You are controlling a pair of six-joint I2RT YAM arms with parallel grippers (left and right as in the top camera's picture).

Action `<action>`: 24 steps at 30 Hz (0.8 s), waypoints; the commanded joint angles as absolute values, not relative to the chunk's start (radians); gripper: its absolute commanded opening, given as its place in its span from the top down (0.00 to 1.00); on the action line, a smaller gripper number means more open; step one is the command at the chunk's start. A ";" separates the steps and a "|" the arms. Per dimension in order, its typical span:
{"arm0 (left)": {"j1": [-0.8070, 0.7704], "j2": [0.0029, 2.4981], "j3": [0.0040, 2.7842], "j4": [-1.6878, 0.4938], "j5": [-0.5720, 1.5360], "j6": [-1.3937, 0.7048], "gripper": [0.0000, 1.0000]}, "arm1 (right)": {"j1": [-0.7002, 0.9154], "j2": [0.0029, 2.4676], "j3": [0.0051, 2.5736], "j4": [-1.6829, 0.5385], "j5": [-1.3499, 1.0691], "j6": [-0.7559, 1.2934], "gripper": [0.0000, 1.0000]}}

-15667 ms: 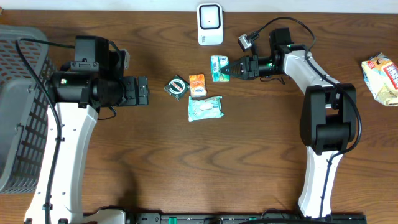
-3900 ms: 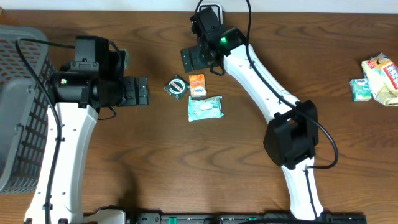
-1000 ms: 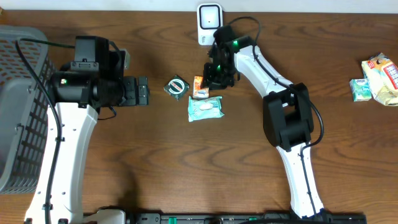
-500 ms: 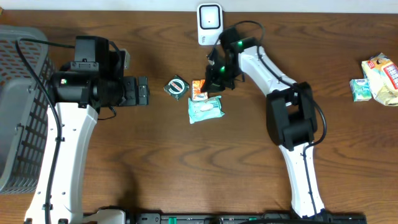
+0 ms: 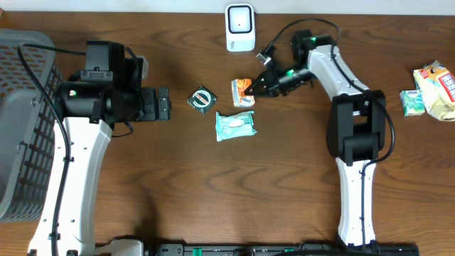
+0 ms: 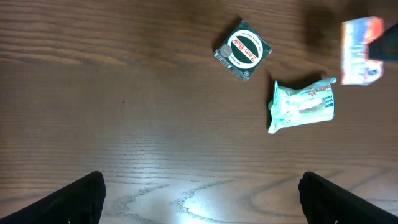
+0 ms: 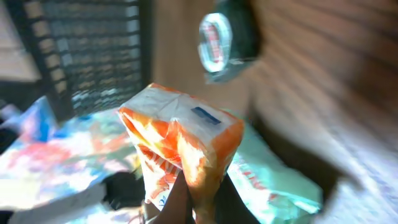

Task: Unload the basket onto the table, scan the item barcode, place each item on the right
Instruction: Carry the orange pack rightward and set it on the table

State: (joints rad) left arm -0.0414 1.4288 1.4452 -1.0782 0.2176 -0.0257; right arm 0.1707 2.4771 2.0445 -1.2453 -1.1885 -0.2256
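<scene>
Overhead view: a brown wooden table with a white barcode scanner (image 5: 240, 27) standing at its far edge. Just in front of the scanner, slightly to its right, the right gripper (image 5: 257, 87) is pinched onto one end of a small orange-and-white packet (image 5: 242, 92), which appears lifted off the wood. Further in front of the scanner lie a square green Zam-Buk pack (image 5: 202, 98) and a pale green wipes pack (image 5: 235, 124). The left gripper (image 5: 162, 104) waits well to the scanner's left with its jaws spread and nothing in them. A grey basket (image 5: 21, 121) sits further left.

Left wrist view: the two dark fingertips (image 6: 81, 193) stand wide apart over bare wood. The Zam-Buk pack and wipes pack (image 6: 302, 104) lie ahead. The packet (image 6: 360, 51) shows blurred at the right edge.

Right wrist view: the packet (image 7: 180, 146) fills the centre, clamped at its crimped bottom seam between the fingers (image 7: 171, 200). The Zam-Buk pack is blurred beyond.

The packet looks light, soft and crinkly, with slick film that may slide or fold. The flat sealed seam seems the best hold, leaving the printed faces free. No barcode can be made out.
</scene>
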 commanded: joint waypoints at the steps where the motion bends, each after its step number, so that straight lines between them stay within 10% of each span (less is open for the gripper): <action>1: -0.044 1.431 1.441 -1.084 0.208 -0.023 0.02 | 0.156 2.443 2.040 -1.273 -1.363 -0.410 0.99; 11: -0.044 1.431 1.441 -1.084 0.208 -0.023 0.02 | 0.131 2.443 2.040 -1.353 -1.332 -0.506 0.99; 24: -0.044 1.431 1.441 -1.084 0.208 -0.023 0.02 | 0.103 2.443 2.040 -1.415 -0.596 -0.163 0.99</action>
State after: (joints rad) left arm -0.0414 1.4288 1.4452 -1.0786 0.2176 -0.0257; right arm 0.1143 2.4771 2.0441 -1.4136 -0.8265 -0.2981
